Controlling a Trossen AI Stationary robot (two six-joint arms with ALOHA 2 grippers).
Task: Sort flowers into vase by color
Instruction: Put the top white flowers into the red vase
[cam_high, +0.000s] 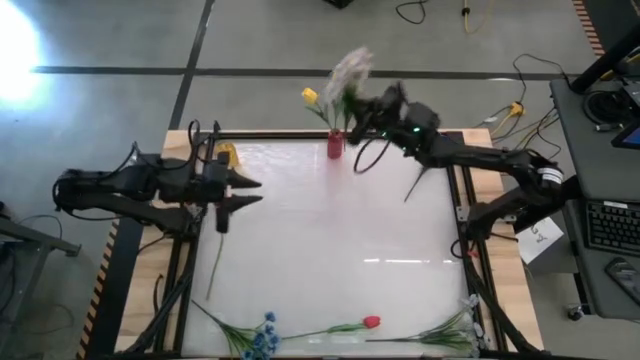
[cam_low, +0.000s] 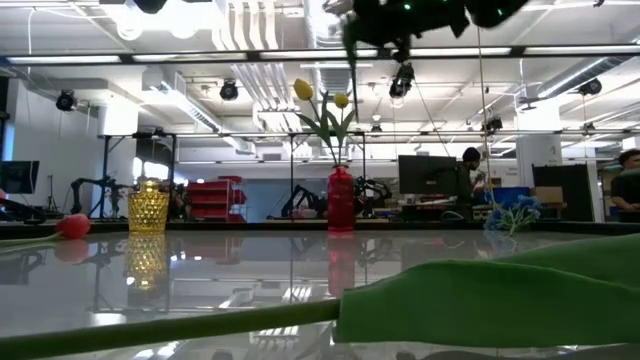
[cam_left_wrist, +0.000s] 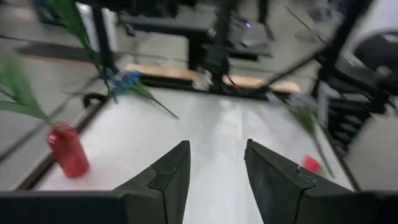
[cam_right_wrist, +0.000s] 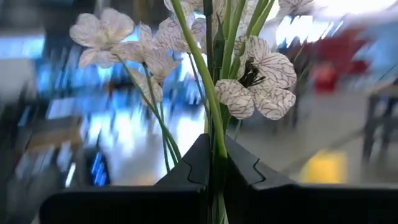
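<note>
The right tool (cam_right_wrist: 213, 169) is clamped on the stem of a white flower spray (cam_right_wrist: 249, 81), held high just beside the red vase (cam_high: 335, 146). It likely goes into that vase next. The left tool (cam_left_wrist: 216, 180) waits half open, empty.

In the high view, the table (cam_high: 330, 220) fills the middle of the frame. A vase (cam_high: 335, 146) stands at its upper edge, near the centre, with a tulip (cam_high: 310, 97) in it. A second vase (cam_high: 228, 155) stands to the left of it, at the upper left corner. The right gripper (cam_high: 352, 108) is above the first vase and holds a flower spray (cam_high: 350, 70). The left gripper (cam_high: 250, 192) is over the left part of the table. One stem (cam_high: 216, 260) lies below it. Along the lower edge lie three more flowers: a cluster flower (cam_high: 262, 335) at the left, a bud flower (cam_high: 370, 322) in the middle, a spray (cam_high: 455, 325) at the right.
</note>
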